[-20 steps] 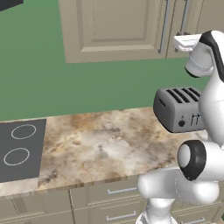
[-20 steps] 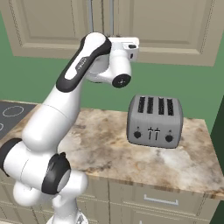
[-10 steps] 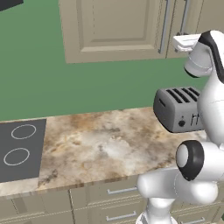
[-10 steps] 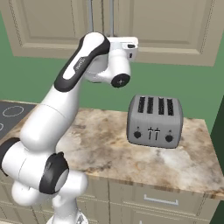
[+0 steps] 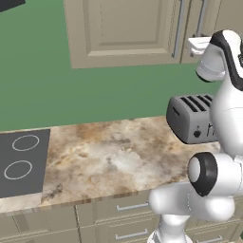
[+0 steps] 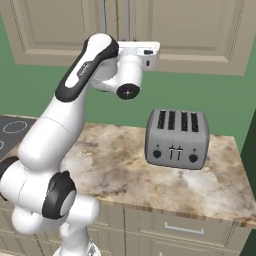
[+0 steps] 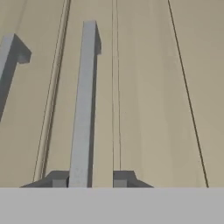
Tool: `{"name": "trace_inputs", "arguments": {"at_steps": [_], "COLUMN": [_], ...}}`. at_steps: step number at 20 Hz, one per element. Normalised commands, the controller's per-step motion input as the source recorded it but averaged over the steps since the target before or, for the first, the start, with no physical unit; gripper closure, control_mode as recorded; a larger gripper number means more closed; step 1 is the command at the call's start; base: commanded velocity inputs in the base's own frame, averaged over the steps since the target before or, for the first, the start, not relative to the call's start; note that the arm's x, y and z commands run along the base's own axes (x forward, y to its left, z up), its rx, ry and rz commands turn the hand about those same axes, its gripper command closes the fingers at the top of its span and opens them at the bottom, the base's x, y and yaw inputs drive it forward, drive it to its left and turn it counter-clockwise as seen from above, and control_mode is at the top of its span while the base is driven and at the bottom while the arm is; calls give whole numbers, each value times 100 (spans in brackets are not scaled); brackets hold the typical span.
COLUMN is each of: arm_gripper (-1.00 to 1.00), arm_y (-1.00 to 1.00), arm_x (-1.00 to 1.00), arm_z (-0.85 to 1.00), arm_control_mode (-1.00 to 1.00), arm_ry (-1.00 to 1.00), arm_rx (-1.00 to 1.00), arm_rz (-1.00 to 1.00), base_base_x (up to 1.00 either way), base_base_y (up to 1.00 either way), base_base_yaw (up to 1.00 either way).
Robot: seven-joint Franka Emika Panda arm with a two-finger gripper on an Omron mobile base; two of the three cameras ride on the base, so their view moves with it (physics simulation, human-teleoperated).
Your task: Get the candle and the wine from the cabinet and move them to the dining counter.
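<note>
Facing the beige wall cabinet (image 5: pixel 123 28) with recessed-panel doors, right door slightly ajar, claw (image 7: pixel 91 177) raised right up at its front. Claw fingertips spread apart, released; left tip (image 7: pixel 59 178) overlaps the lower end of one long thin grey bar handle (image 7: pixel 83 105), contact unclear. Second grey bar handle (image 7: pixel 8 61) just left of it. Grey four-slot toaster (image 6: pixel 177 139) on marbled stone tabletop (image 5: pixel 114 161) below cabinet; black cooktop (image 5: pixel 21 161) well left of toaster.
</note>
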Motion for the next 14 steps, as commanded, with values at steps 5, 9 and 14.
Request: {"name": "trace_inputs", "arguments": {"at_steps": [5,9,14], "arm_gripper": [100,100,100], "arm_y": [-64,-88,-94], "arm_x": [-64,-82,-92], "arm_z": [50,46,40], "arm_control_mode": [-100,-100,-100], "arm_ry": [5,3,2], "arm_rx": [0,0,0], "arm_rz": [-26,-17,-13], "base_base_x": [0,0,0], "base_base_y": [0,0,0], "base_base_yaw": [0,0,0]}}
